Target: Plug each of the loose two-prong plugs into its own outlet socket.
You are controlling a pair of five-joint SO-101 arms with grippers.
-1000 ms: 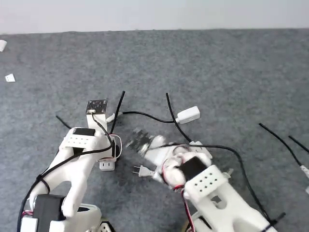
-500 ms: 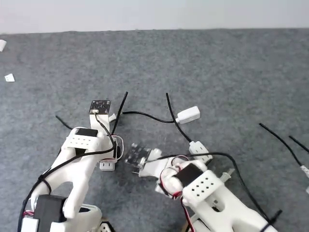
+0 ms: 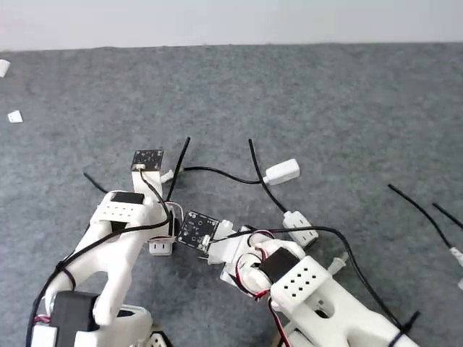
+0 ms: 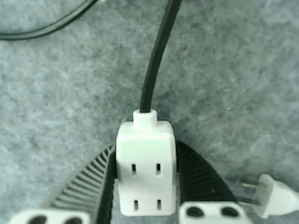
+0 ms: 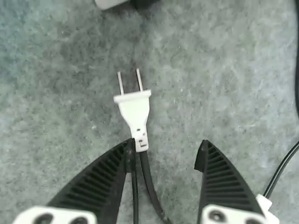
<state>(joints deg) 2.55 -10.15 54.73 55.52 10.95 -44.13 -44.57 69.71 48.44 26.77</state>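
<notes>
Outlet block: white outlet block [image 4: 145, 177] with two pairs of slots facing up and a black cord [image 4: 156, 65] at its far end, lying on the grey tabletop [image 4: 243, 70].
Left pincer: the left pincer [image 4: 145, 151] is clamped on the outlet block, a dark finger against each side.
Plug: white plug [image 5: 133, 107] with two prongs, flat on the tabletop just beside the outlet block, prongs pointing toward it.
Right pincer: the right pincer [image 5: 166, 144] is spread wide at the plug's cord end; one finger hovers over the cord there, the other stands apart.
Farther out: spare outlets [image 3: 282, 172] [image 3: 300, 225], white.
</notes>
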